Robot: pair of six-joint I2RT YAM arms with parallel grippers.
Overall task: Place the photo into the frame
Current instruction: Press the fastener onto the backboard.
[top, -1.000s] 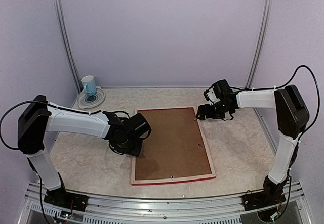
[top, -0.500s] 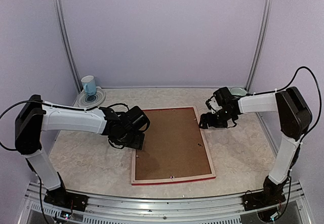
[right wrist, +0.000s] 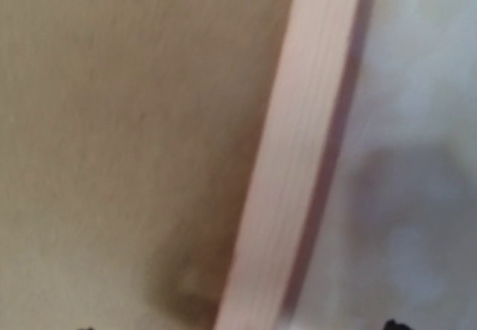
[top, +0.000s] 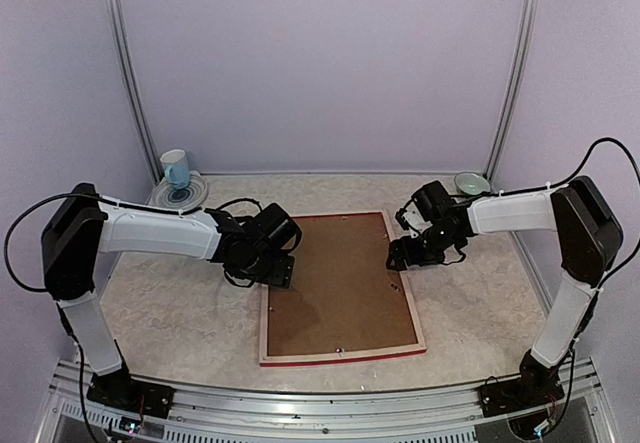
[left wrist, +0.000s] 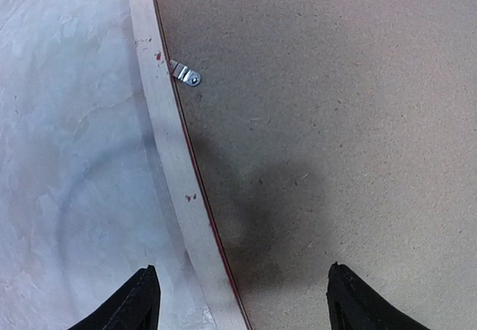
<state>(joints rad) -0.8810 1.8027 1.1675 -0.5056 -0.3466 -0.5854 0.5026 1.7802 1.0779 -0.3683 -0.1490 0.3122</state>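
The frame [top: 264, 335] lies face down on the table, its pale wood back up and a red edge along the front. A brown backing board [top: 340, 283] fills it, and the photo is hidden. My left gripper [top: 280, 269] is over the frame's left rail. In the left wrist view this gripper [left wrist: 242, 302] is open, its fingertips [left wrist: 145, 300] either side of the rail [left wrist: 168, 151] near a metal clip [left wrist: 185, 74]. My right gripper [top: 400, 259] hangs over the right rail. In the blurred right wrist view it [right wrist: 238, 325] is open, with the rail [right wrist: 298, 166] between its tips.
A blue and white mug [top: 174, 168] stands on a plate [top: 182, 198] at the back left. A small green bowl [top: 470, 180] sits at the back right. Metal posts rise at both back corners.
My left gripper has opened and shifted back, over the frame's left rail. My right gripper has come forward, down to the frame's right rail.
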